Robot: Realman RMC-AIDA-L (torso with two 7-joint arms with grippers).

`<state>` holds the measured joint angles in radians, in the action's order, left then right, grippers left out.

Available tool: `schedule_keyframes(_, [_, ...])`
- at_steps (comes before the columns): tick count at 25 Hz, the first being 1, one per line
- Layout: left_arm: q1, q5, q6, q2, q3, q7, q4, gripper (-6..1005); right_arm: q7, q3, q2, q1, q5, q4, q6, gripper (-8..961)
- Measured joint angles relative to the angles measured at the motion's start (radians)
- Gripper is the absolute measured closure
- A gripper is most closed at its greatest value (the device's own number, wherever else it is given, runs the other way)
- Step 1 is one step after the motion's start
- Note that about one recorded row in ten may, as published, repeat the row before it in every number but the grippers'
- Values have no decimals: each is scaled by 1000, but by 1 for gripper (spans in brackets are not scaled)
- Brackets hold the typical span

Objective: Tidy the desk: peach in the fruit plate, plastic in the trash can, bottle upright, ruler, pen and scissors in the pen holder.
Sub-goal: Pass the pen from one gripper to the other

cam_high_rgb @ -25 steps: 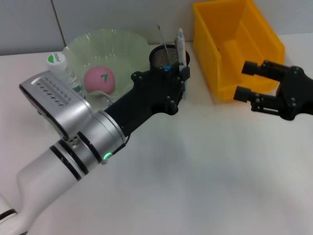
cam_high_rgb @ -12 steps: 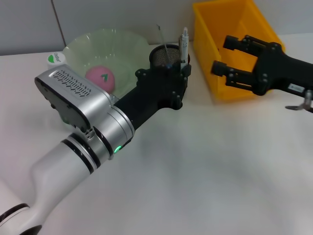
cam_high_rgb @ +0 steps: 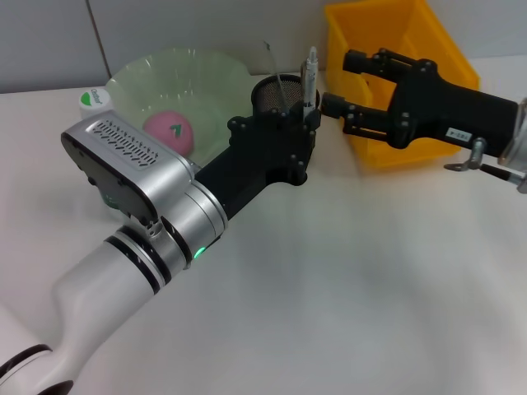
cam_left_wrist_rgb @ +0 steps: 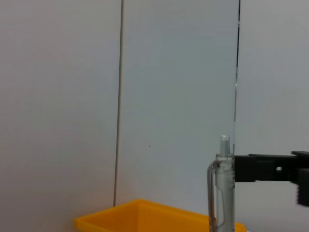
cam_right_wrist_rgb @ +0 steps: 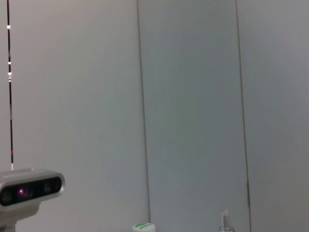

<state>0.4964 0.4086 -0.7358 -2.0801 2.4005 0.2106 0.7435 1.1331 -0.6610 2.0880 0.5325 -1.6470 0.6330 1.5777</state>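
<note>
One clear plastic pen [cam_high_rgb: 310, 72] is held upright at the right edge of the black mesh pen holder [cam_high_rgb: 276, 92], upper centre of the head view, and the left gripper [cam_high_rgb: 310, 123] is right at its lower end, though the arm's black wrist hides the fingers that pinch the pen. In the left wrist view the same pen [cam_left_wrist_rgb: 219, 186] rises at lower right with its clip toward the left of the frame. A thin ruler [cam_high_rgb: 276, 72] leans out of the holder just left of the pen.

Now the right gripper [cam_high_rgb: 342, 86], coming in from the right side of the frame, sits just right of the pen top, its two black fingers [cam_high_rgb: 362, 62] spread wide apart with nothing between them. Behind and below it is the yellow plastic trash can [cam_high_rgb: 416, 33], upper right.

Left of the holder, the pale green ruffled fruit plate [cam_high_rgb: 177, 78] holds the pink peach [cam_high_rgb: 168, 130]. A white bottle with a green-printed cap [cam_high_rgb: 93, 99] stands upright at the plate's left rim, partly hidden by the silver left arm. All of it but the held pen rests on the white desk [cam_high_rgb: 346, 288].
</note>
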Motion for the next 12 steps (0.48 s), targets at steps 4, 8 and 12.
schedule_keyframes(4, [-1, 0, 0, 0, 0, 0, 0, 818, -23, -82, 0, 0, 63, -8, -53, 192])
schedule_keyframes(8, [-3, 1, -1, 0, 0, -1, 1, 817, -46, -152, 0, 0, 104, -10, -110, 192])
schedule_keyframes(12, [-6, 1, -1, 0, 1, -4, 1, 816, -50, -178, 0, 3, 119, -10, -135, 192])
